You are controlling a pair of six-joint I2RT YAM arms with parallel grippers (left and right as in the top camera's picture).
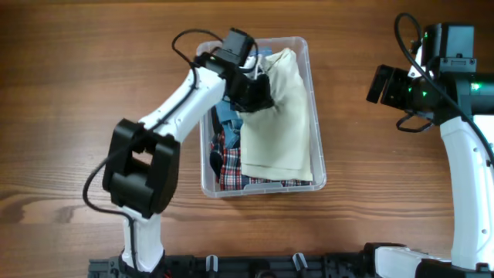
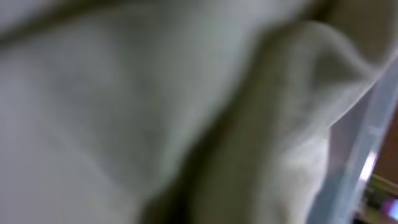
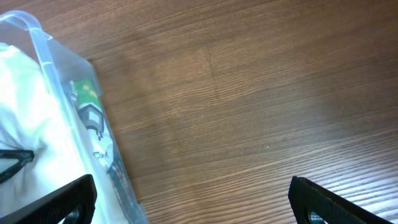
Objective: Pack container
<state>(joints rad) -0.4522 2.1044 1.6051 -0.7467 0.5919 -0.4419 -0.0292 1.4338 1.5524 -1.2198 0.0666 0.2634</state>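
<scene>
The clear container (image 1: 316,116) stands mid-table, filled with folded garments. A beige garment (image 1: 282,116) lies on top, over a plaid one (image 1: 231,171) and a blue one (image 1: 226,116). My left gripper (image 1: 258,96) is down inside the container against the beige garment's left edge. The left wrist view shows only blurred beige cloth (image 2: 124,106) and the container wall (image 2: 367,143), with the fingers hidden. My right gripper (image 1: 375,83) is open and empty over bare table to the right of the container. It also shows in the right wrist view (image 3: 193,199), beside the container wall (image 3: 62,81) and its label (image 3: 87,106).
The wooden table (image 1: 77,93) surrounds the container. The left arm reaches over the container's left rim. The right arm stands at the right edge of the table.
</scene>
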